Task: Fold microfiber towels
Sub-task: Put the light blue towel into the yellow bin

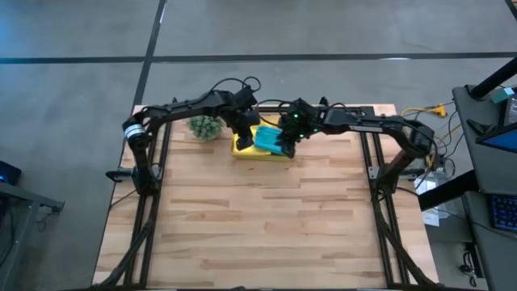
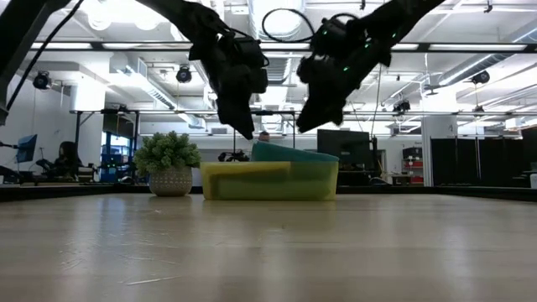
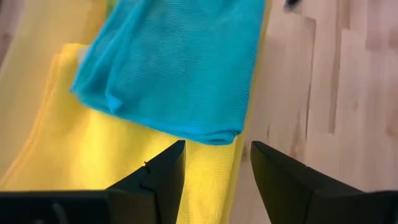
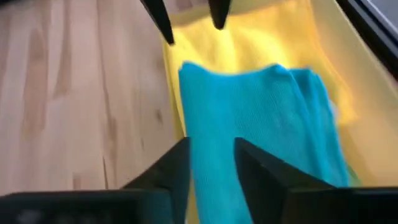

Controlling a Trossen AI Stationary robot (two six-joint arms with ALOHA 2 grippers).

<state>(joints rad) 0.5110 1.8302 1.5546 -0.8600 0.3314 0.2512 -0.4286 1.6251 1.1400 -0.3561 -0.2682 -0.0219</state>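
Our left end effector [image 3: 214, 177] and right end effector [image 4: 211, 165], both parted and empty, hover over the yellow tray [image 1: 242, 148]; we judge the teal towel [image 1: 268, 137] folded atop the yellow towel [image 3: 112, 155] inside; others unseen.

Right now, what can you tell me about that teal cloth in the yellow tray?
The teal towel is a soft, finely textured cloth, folded into a rough rectangle with a rounded fold along one edge. It lies on a yellow towel in the tray, poking above its rim. No fingers touch it; both grippers hover just above.
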